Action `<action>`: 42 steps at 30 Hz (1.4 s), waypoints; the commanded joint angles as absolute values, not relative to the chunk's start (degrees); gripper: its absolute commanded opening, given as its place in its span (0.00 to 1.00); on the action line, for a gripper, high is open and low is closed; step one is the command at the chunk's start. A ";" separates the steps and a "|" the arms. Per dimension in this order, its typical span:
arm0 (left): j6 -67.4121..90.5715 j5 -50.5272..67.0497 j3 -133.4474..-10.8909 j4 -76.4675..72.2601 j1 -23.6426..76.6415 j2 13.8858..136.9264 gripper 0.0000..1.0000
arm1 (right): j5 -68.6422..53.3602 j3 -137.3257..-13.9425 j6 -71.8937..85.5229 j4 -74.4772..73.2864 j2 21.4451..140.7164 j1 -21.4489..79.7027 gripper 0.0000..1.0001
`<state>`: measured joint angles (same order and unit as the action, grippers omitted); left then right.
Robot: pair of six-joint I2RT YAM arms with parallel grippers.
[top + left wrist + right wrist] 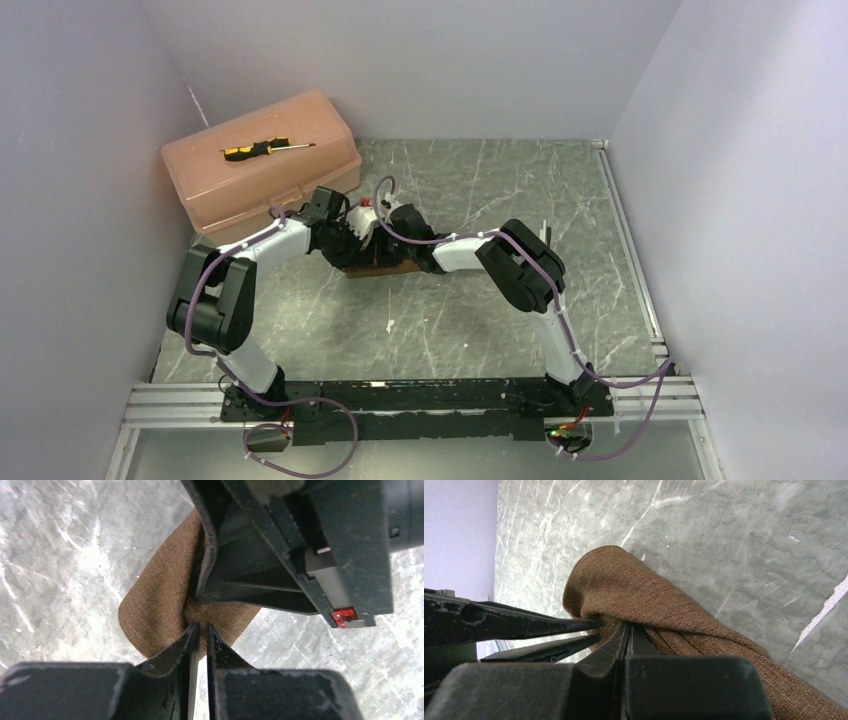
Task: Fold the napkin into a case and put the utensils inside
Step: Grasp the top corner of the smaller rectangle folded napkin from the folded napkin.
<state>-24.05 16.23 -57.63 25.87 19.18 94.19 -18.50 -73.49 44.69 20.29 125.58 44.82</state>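
Observation:
The brown napkin (385, 268) lies bunched on the marble table under both wrists, mostly hidden in the top view. My right gripper (628, 627) is shut on a gathered fold of the napkin (649, 595), and creases run into its jaws. My left gripper (201, 629) meets it from the left. Its jaws stand a narrow slit apart with the tips against the napkin (160, 600), and whether they pinch cloth does not show. The left gripper's fingers (549, 625) reach in beside the right one. The right gripper's body (280, 555) fills the top of the left wrist view. The utensils are out of view.
A pink box (260, 170) stands at the back left with a yellow-and-black screwdriver (265, 150) on its lid. Pale walls close in the left, back and right. A metal rail (630, 250) runs along the table's right edge.

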 commanded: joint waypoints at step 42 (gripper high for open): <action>-17.04 12.78 -60.23 19.52 18.73 93.55 0.03 | -8.73 -75.56 42.28 5.96 129.68 43.90 0.00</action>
